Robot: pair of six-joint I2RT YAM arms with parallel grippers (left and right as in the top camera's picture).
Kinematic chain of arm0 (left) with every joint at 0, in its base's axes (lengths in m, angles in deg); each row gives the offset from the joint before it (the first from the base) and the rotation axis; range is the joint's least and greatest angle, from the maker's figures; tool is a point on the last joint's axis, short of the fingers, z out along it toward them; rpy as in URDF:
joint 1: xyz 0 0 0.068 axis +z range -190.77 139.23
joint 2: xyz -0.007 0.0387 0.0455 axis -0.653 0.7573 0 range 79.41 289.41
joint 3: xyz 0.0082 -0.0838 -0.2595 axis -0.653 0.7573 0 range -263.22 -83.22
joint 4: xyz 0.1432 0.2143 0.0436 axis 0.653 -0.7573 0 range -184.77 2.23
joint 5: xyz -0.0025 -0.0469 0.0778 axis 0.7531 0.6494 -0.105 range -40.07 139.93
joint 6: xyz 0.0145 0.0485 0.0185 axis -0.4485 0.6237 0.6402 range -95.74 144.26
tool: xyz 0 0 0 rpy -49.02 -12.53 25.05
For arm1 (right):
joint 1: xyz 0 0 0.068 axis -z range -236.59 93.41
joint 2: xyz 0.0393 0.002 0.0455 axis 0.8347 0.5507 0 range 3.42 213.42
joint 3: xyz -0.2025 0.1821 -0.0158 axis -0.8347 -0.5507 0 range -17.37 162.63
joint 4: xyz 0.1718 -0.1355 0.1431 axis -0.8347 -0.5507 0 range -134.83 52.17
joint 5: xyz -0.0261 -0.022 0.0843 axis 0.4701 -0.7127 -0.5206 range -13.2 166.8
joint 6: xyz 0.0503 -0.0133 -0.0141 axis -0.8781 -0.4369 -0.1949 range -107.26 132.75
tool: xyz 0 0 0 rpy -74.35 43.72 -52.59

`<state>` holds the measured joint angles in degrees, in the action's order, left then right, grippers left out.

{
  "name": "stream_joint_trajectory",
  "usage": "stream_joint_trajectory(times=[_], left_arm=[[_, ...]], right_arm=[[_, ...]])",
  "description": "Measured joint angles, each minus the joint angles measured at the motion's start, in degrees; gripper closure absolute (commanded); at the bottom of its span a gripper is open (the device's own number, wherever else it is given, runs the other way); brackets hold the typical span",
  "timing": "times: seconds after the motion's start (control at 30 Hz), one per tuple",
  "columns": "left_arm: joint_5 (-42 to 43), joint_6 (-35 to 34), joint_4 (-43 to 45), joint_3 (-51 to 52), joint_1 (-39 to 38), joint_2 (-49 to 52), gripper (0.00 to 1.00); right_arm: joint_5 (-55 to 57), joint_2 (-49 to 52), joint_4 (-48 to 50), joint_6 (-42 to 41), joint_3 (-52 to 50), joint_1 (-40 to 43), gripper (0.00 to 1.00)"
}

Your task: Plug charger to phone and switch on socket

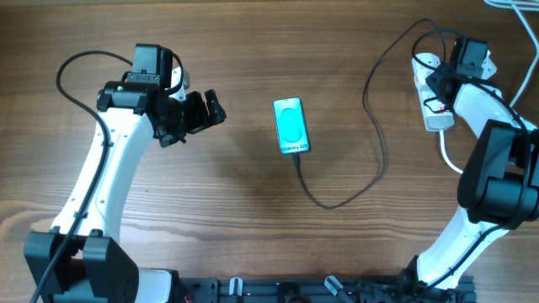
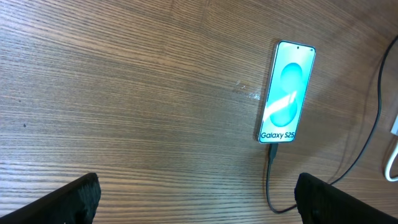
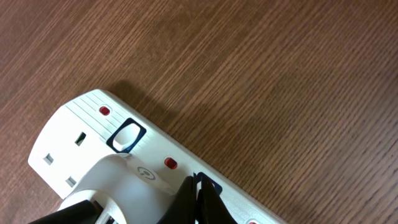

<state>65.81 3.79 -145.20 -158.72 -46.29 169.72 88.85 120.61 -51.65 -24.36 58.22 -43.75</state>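
Observation:
The phone (image 1: pixel 291 126) lies face up mid-table, cyan screen lit with "Galaxy S25" text; it also shows in the left wrist view (image 2: pixel 286 92). The black charger cable (image 1: pixel 370 126) runs from the phone's near end, where its tip (image 2: pixel 272 151) sits in the port, looping right towards the socket. The white socket (image 1: pixel 431 99) lies at the far right, and in the right wrist view (image 3: pixel 87 134) with red lights. My right gripper (image 3: pixel 198 186) is shut, its tips pressing on a switch of the socket. My left gripper (image 2: pixel 196 199) is open and empty, left of the phone.
A thick white cord (image 1: pixel 448 151) leaves the socket towards the right arm. A white plug body (image 3: pixel 124 186) sits in the socket next to my right fingers. White cables (image 1: pixel 515 17) lie at the far right corner.

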Motion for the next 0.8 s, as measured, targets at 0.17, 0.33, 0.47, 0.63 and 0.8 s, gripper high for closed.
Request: stream_joint_trajectory(times=[0.17, 0.33, 0.47, 0.63, 0.8], left_arm=[[0.0, 0.0, 0.0, 0.0, 0.0, 0.0, 0.00], [0.0, 0.0, -0.1, 0.0, 0.0, 0.0, 0.00], [0.0, 0.0, -0.8, 0.0, 0.0, 0.0, 0.00], [0.0, 0.0, -2.4, 0.0, 0.0, 0.0, 0.00], [0.0, 0.0, -1.8, 0.0, 0.0, -0.1, 0.00]], right_arm=[[0.1, 1.0, 0.0, 2.6, 0.3, -0.1, 0.95], [3.4, 1.0, -2.6, 5.4, 1.0, -2.0, 0.96], [6.1, 1.0, -4.3, 5.7, 1.2, -3.6, 0.96], [5.7, -0.4, -9.5, 5.9, 1.3, -7.2, 0.96], [6.7, -4.4, -21.1, 4.3, 0.9, -7.2, 0.96]])
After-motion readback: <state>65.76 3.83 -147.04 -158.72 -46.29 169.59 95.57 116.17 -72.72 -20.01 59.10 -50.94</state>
